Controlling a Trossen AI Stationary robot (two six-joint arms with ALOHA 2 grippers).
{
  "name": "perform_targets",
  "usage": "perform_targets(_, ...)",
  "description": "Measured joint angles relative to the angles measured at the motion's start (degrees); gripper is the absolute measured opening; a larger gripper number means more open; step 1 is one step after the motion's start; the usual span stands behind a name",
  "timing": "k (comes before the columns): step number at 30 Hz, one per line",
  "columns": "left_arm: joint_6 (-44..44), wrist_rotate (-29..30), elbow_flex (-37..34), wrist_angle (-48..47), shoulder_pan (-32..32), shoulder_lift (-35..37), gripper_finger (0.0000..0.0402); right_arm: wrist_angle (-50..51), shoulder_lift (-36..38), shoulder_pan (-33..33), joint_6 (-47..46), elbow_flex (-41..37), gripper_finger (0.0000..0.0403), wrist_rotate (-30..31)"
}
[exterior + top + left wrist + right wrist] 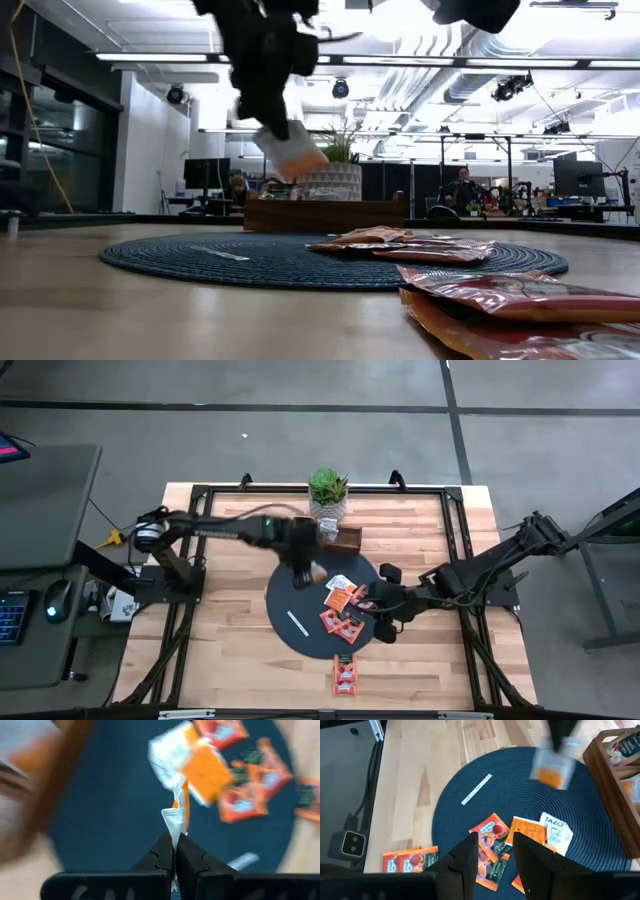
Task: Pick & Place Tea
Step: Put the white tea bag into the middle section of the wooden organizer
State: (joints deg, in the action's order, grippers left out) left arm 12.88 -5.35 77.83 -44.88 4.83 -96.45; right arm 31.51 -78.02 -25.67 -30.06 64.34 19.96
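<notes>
Gripping white-orange sachet (179, 812) clenched in left pincer (175, 851) above mat (300, 595); right pincer (494, 845) parted, empty.

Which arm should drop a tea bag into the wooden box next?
Left, probably. Its gripper is shut on a tea bag, lifted near the wooden box. The right gripper is open, empty, farther off.

Left pincer (175, 851) raised mid-table, fingers pinched together, right pincer (492, 857) hovering higher, fingers parted
</notes>
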Motion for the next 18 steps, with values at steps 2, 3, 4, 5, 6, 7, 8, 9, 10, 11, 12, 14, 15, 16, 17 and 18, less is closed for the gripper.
perform_targets(2, -6.7, 2.1, 3.5, -4.1, 3.0, -1.2, 0.0, 0.1, 0.0, 0.0, -1.4, 0.0, 0.0118, 0.8)
perform_targets(3, -9.9, 3.0, 5.4, -5.9, 4.3, -1.8, 0.0, 0.1, 0.0, 0.1, -2.0, 0.0, 0.0118, 1.2)
perform_targets(4, -13.2, 4.1, 7.7, -5.7, 5.4, -2.5, 0.0, 0.0, 0.0, 0.2, -2.5, 0.0, 0.0118, 1.8)
perform_targets(5, -16.5, 5.2, 9.5, -5.6, 6.3, -3.0, 0.0, -0.1, 0.0, 0.2, -3.0, 0.0, 0.0118, 2.4)
perform_targets(6, -19.6, 6.3, 10.8, -7.3, 7.1, -3.1, 0.0, 0.0, 0.0, 0.2, -3.4, 0.0, 0.0118, 3.2)
perform_targets(7, -22.4, 7.4, 11.7, -9.1, 7.7, -3.1, 0.0, 0.0, 0.0, 0.2, -3.7, 0.0, 0.0118, 4.3)
perform_targets(8, -24.9, 8.2, 13.1, -8.8, 8.1, -3.9, 0.0, 0.0, 0.0, 0.2, -4.1, 0.0, 0.0118, 5.4)
perform_targets(9, -27.8, 9.4, 14.5, -6.5, 8.4, -5.2, 0.0, 0.1, 0.0, 0.2, -4.4, 0.0, 0.0118, 6.5)
perform_targets(10, -30.1, 10.6, 15.7, -5.7, 8.5, -6.7, 0.0, 0.1, 0.0, 0.2, -4.5, 0.0, 0.0118, 7.0)
perform_targets(11, -31.8, 11.9, 16.5, -7.4, 8.8, -7.9, 0.0, 0.1, 0.0, 0.2, -4.6, 0.0, 0.0118, 7.4)
perform_targets(12, -33.5, 12.4, 17.1, -9.8, 9.1, -9.0, 0.0, 0.1, 0.0, 0.2, -4.6, 0.0, 0.0118, 7.7)
perform_targets(14, -36.7, 12.7, 19.8, -10.2, 9.1, -11.6, 0.0, 0.0, 0.0, 0.2, -4.9, 0.0, 0.0118, 8.4)
perform_targets(15, -38.0, 13.5, 21.1, -9.7, 9.1, -12.8, 0.0, 0.0, 0.0, 0.2, -5.3, 0.0, 0.0118, 8.7)
perform_targets(16, -38.9, 14.3, 21.8, -10.8, 9.1, -13.6, 0.0, 0.0, 0.0, 0.2, -5.7, 0.0, 0.0118, 9.1)
perform_targets(17, -39.7, 15.3, 22.3, -13.2, 9.1, -14.4, 0.0, 0.0, 0.0, 0.2, -5.9, 0.0, 0.0118, 9.3)
perform_targets(18, -40.5, 16.5, 23.0, -14.5, 9.0, -15.6, 0.0, 0.1, 0.0, 0.2, -6.0, 0.0, 0.0118, 9.5)
